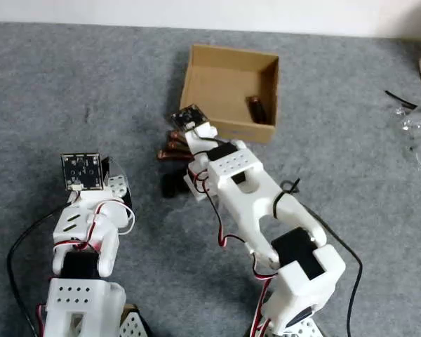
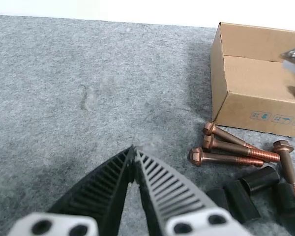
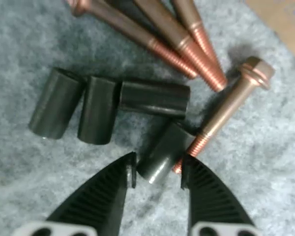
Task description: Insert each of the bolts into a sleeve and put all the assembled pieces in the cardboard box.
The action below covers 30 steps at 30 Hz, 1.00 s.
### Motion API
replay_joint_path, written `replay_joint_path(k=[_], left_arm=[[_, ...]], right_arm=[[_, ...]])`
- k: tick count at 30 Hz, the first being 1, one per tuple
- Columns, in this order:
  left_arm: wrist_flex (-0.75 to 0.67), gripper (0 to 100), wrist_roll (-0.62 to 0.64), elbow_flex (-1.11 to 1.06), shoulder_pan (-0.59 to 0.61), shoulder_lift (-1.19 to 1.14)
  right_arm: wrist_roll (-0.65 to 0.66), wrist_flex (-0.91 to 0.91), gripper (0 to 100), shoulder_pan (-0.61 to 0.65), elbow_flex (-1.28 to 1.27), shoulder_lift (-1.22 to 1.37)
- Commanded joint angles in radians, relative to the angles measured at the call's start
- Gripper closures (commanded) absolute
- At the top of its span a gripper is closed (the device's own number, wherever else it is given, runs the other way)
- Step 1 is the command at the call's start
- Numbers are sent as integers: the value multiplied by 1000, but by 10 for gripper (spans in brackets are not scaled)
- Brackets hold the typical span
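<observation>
Left gripper point(image 2: 133, 150): hangs low over the grey felt point(image 2: 64, 88), jaws pressed together tip to tip and gripping nothing; stands well apart from the loose parts, to their left in the high view. Right gripper point(image 3: 158, 171): sits down among the parts, just in front of the cardboard box point(image 1: 224, 88), jaws parted narrowly and straddling the near end of one black sleeve point(image 3: 163, 150); one fingertip point(image 3: 128, 172) close against the sleeve, contact not certain. Straddled sleeve: lies on its side on the felt, its flank touching the threaded tip of a single bolt point(image 3: 231, 108); flanged head of that bolt toward the box. Three further sleeves point(image 3: 98, 110): lie on their sides in a loose row beside the straddled one, two parallel and just beside each other, the third set crosswise against them. Three more bolts point(image 2: 236, 148): lie bunched together on the felt between the sleeves and the box, heads to the left arm's side, threaded ends converging near the single bolt. Box: stands open-topped at the far side of the felt, just beyond the bolts; holds one dark piece with a copper end point(image 1: 258, 109) against its inner wall on the right arm's side. Clear plastic oddments point(image 1: 417, 126): rest well apart at the right edge of the high view
</observation>
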State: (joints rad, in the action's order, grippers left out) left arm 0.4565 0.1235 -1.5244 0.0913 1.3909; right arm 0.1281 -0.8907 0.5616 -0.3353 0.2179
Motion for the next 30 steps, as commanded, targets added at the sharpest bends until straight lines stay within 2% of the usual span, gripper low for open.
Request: replay_joint_path(k=[1, 20, 30], left_arm=[[-23, 995, -5, 7, -16, 5], [-23, 995, -5, 7, -16, 5], [-23, 995, -5, 7, -16, 5]], right_arm=[[-8, 24, 856, -16, 16, 8], [-8, 96, 856, -16, 13, 10], [-8, 96, 858, 41, 12, 10]])
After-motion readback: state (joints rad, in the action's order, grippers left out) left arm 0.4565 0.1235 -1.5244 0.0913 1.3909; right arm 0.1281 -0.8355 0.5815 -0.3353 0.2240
